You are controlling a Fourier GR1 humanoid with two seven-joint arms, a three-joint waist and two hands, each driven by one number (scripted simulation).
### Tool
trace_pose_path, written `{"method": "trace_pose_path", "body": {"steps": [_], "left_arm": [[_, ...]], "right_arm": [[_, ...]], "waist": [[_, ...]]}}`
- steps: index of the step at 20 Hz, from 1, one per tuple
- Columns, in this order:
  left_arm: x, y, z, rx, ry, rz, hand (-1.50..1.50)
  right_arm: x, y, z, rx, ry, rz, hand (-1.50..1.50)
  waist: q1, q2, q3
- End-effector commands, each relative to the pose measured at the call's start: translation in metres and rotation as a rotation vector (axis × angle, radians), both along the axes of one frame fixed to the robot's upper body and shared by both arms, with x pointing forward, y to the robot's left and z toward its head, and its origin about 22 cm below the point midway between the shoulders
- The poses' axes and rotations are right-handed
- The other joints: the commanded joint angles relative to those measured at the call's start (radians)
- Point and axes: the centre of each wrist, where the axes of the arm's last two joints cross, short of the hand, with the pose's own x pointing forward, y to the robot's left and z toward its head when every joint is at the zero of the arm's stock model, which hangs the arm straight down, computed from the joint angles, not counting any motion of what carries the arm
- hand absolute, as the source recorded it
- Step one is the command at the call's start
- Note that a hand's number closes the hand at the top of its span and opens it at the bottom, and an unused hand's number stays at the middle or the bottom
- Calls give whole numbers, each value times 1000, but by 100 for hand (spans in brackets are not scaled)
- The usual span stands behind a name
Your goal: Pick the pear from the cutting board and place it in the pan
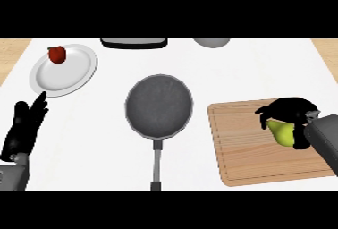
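Left hand (23, 127): at counter's left edge, fingers straight and together, pointing up.
Pan (159, 105): mid-counter, handle toward near edge.
Pear (282, 133): on the board (247, 147), right of its middle, top hidden.
Right hand (290, 112): fingers curled round pear from above.

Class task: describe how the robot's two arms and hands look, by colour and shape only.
Both forearms are grey and blocky, the left entering at the lower-left corner, the right from the right edge. Each ends in a black hand: the left hand shows long slim fingers, the right hand looks rounded and glossy. No cables or markings show.

Kitchen counter, pan (159, 105), cutting board (247, 152), plate (66, 71)
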Motion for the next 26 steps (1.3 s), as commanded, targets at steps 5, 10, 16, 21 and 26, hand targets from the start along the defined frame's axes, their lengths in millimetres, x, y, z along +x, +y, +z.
{"method": "trace_pose_path", "body": {"steps": [5, 10, 16, 21, 26], "left_arm": [[-6, -4, -1, -2, 5, 5, 0], [-13, 2, -8, -11, -2, 16, 0], [-7, 6, -6, 10, 13, 36, 0], [-8, -5, -6, -5, 5, 14, 0], [-5, -13, -6, -10, 6, 18, 0]], "right_arm": [[-8, 0, -14, 39, -54, 65, 150], [0, -22, 11, 79, -38, -3, 150], [7, -24, 19, 338, -472, -120, 150], [13, -7, 48, 608, -723, -55, 150], [1, -16, 63, 860, -840, -1, 150]], "waist": [[-6, 3, 5], [-8, 3, 5], [-27, 2, 6], [-28, -4, 6], [-26, -1, 6]]}}
